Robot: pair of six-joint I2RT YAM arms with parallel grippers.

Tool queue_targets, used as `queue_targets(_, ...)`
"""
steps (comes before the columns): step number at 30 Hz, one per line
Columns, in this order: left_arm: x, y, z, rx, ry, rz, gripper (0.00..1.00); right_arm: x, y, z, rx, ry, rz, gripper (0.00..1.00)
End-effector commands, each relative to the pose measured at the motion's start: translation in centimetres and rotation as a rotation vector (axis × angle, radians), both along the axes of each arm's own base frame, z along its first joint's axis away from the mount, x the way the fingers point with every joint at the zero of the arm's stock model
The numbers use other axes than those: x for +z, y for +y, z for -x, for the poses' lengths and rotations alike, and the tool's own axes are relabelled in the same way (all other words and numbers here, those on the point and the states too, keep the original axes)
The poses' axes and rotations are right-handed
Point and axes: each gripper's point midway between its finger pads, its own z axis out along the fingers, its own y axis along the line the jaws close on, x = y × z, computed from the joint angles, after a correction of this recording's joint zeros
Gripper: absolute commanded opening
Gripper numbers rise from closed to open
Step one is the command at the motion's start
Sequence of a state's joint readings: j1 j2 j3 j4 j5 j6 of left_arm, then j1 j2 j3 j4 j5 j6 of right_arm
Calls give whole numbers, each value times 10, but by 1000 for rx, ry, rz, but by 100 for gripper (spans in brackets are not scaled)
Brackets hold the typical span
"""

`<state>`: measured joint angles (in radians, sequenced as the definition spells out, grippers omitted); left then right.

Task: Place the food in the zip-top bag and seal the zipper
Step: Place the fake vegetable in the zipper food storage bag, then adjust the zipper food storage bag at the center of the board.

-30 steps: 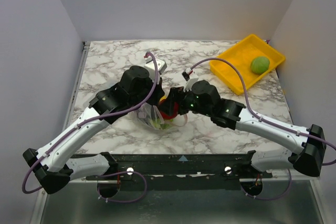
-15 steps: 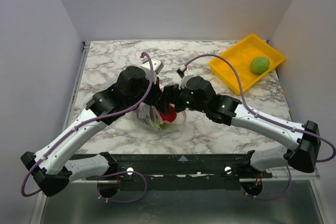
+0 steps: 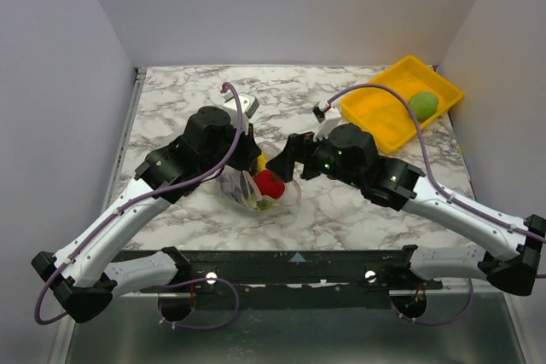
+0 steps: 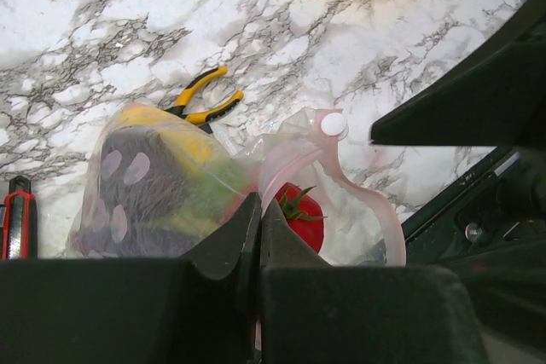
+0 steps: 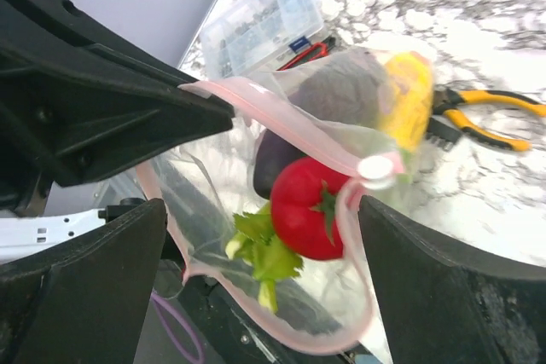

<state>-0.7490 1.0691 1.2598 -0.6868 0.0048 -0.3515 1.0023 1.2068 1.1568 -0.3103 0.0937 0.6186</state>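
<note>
We start at the thin clear floppy zip-top bag (image 5: 213, 185). Its mouth gapes toward the right gripper (image 5: 263, 204), and one edge is caught in the left gripper (image 4: 259, 210). That gripper is pinched together on the plastic, which is what props the opening up off the white marble tabletop (image 3: 171, 100).

The narrow pale pink zipper (image 5: 281, 117) loops round the mouth, unsealed. Its small white slider tab (image 4: 333, 125) sits just ahead of the left gripper.

Inside, the round red toy fruit (image 5: 307, 206) lies just within the mouth with the green leafy stalk (image 5: 260, 253) beside it. The dark purple eggplant (image 4: 153, 185) and long yellow piece (image 4: 141, 117) are deeper in.

The right gripper's jaws stand wide apart, gripping nothing, right in front of the opening. We'd judge it free to fetch another piece or go for the zipper.

Beyond the bag from the right gripper lie the yellow-handled pliers (image 5: 486, 117) and a small rigid clear plastic box (image 5: 264, 27). Well apart behind the right gripper, a round green piece (image 3: 422, 106) sits in the yellow plastic tray (image 3: 380, 112). So loading may not be finished, and sealing waits.
</note>
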Motion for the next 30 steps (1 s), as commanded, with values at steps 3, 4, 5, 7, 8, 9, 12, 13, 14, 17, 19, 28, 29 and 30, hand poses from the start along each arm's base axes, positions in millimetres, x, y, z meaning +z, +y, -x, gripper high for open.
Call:
queue_targets(3,14,4,10,-28,-12,39,0,8,-51,-5,-118,-131,78,90)
queue_targets(4,14,4,11,-29,-16,36,0,8,-52,-4,-106,-151,75,86)
queue_targets(5,14,5,11,-28,-20,31,0,5,-51,-3,-86,-166,77,82)
queue_targets(7,14,6,11,-39,-28,23,0,2,-49,-2,-59,-204,75,78)
queue_targets(8,15,6,13,-54,-34,20,0,0,-48,-2,-46,-224,81,77)
queue_targets(9,15,5,15,-71,-40,16,0,0,-47,-1,-24,-248,87,76)
queue_targets(12,19,9,21,-140,-90,-25,0,-17,-46,-14,32,-444,185,80)
queue_targets(13,20,11,22,-148,-99,-38,0,-23,-45,-17,51,-470,218,83)
queue_targets(14,21,13,23,-154,-109,-49,0,-28,-43,-16,83,-497,238,84)
queue_targets(17,23,18,24,-167,-130,-69,0,-32,-41,-14,119,-610,214,84)
queue_targets(19,25,20,25,-179,-140,-78,0,-24,-44,-10,131,-693,140,85)
queue_targets(28,28,20,34,-235,-158,-73,0,-22,-36,6,287,-984,155,85)
queue_targets(29,28,20,36,-238,-157,-71,0,-24,-30,8,338,-994,171,85)
queue_targets(30,27,20,36,-242,-155,-69,0,-26,-25,11,381,-1001,184,85)
